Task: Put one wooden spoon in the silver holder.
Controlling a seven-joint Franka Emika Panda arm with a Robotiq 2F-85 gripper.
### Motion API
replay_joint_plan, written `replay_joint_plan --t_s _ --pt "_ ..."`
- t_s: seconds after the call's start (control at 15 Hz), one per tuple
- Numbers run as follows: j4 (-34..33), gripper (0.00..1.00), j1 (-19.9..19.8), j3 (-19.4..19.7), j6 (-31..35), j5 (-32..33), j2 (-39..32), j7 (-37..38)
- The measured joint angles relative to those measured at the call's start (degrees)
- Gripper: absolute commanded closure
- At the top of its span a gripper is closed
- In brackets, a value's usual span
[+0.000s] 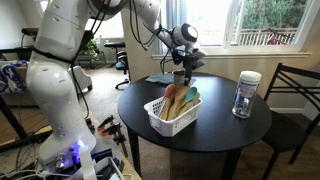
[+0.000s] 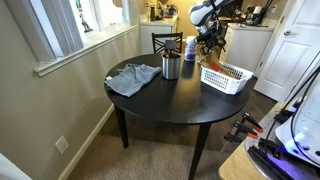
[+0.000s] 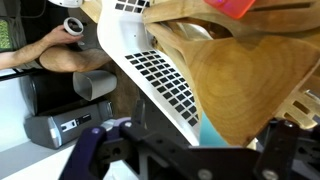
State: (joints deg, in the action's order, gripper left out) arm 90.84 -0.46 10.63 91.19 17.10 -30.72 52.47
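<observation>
At the round table's (image 1: pixel 230 135) edge nearest the robot, wooden spoon (image 3: pixel 250 100) standing bowl-up in a white basket (image 1: pixel 158 118), gripper (image 1: pixel 186 68) just above, fingers spread wide, holding nothing, silver holder (image 2: pixel 171 66) beside grey cloth (image 2: pixel 133 78).

In the wrist view, the wooden spoon (image 3: pixel 245 85) directly in front of my gripper (image 3: pixel 190 152) is sharp but cut off by the right edge, and its handle is hidden. My fingertips show in the lower part of the view, with a wide gap between them; in both exterior views it is too small to tell. In an exterior view, the silver holder (image 1: pixel 178 78) near my gripper is partly covered by it.
</observation>
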Motion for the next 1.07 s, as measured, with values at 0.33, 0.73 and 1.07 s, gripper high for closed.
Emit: replay_joint_plan --t_s 0.33,0.73,1.07 --pt "0.0 0.0 0.23 0.01 -0.41 1.18 -0.3 1.9" --pt "0.0 0.0 0.28 -0.2 -1.53 0.55 -0.47 3.63" --pt "0.0 0.0 0.21 -1.27 -3.89 -3.14 -0.51 3.24"
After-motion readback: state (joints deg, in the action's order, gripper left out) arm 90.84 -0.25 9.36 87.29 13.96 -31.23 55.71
